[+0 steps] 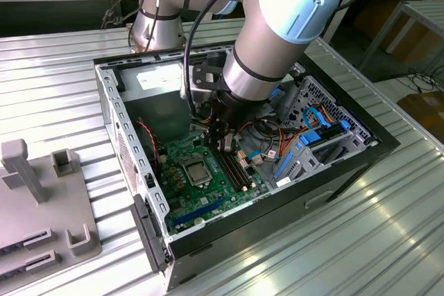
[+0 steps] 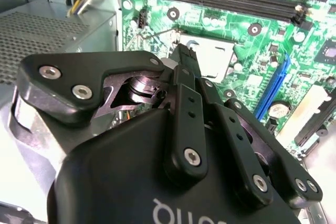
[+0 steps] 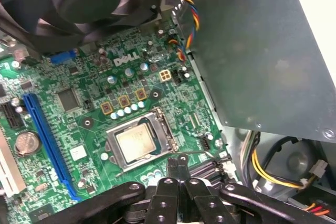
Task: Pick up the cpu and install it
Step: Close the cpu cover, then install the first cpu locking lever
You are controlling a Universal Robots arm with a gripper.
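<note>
Reading the fingers (image 3: 174,167) as pressed together, tip to tip, and I'm seeing nothing pinched between them in either wrist view. You're carrying no chip right now.

The gripper (image 1: 223,145) is hanging inside the open case (image 1: 111,105), just right of centre in the exterior frame. It's sitting low over the motherboard (image 1: 201,197). In the first wrist view the gripper (image 3: 178,162) is pointing at the board just beside the socket, near the thin retention lever (image 3: 197,152). I can't tell whether it's touching the lever.

The cpu (image 3: 137,142) is lying flat inside the socket frame (image 3: 159,118), silver top up and edges square to the frame. In the exterior view the cpu (image 1: 196,169) is showing just below centre, on that view's left of the memory slots (image 1: 236,168). The power supply box (image 3: 252,51) is standing well clear of it.

My handling read:
- You're dealing with a very light, rigid part, so it isn't going to flex.
- The smooth metal lid is likely going to be slippery under hard pads.
- The underside and the socket contacts are the fragile bits, so I'm treating any tilt or sideways drag as the main risk.
- I'm recommending a light pinch on two opposite edges of the lid, keeping it level.
- The frame is crowding those edges, so you're getting little finger clearance.
</note>
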